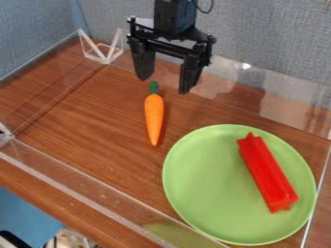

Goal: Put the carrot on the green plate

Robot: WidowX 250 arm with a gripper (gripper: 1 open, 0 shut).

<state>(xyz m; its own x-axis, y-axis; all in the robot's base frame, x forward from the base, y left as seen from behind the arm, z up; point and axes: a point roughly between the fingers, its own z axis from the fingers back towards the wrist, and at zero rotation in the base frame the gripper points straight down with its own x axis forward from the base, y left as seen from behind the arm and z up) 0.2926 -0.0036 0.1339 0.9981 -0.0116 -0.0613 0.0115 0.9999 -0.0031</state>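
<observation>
Wide open and holding nothing, the gripper point(168, 71) hangs at the back of the camera view, behind the green plate point(195, 194) and off toward its left. Its two dark fingers stand well spread, with nothing between them. The carrot point(154, 118) lies on the wooden table point(77, 111), beyond the plate's back left edge, near the plate but apart from it. Its long axis runs nearly straight from back to front; the dark green stub top points away, toward the gripper, and the orange body tapers to a tip that points toward the near side, short of the plate's rim. On the right part of the plate rests a red ridged block point(268, 172), lying aslant, its far end nearer the plate's middle and its near end nearer the right rim. A white wire-like frame point(101, 48) stands far behind the plate, to its left.
</observation>
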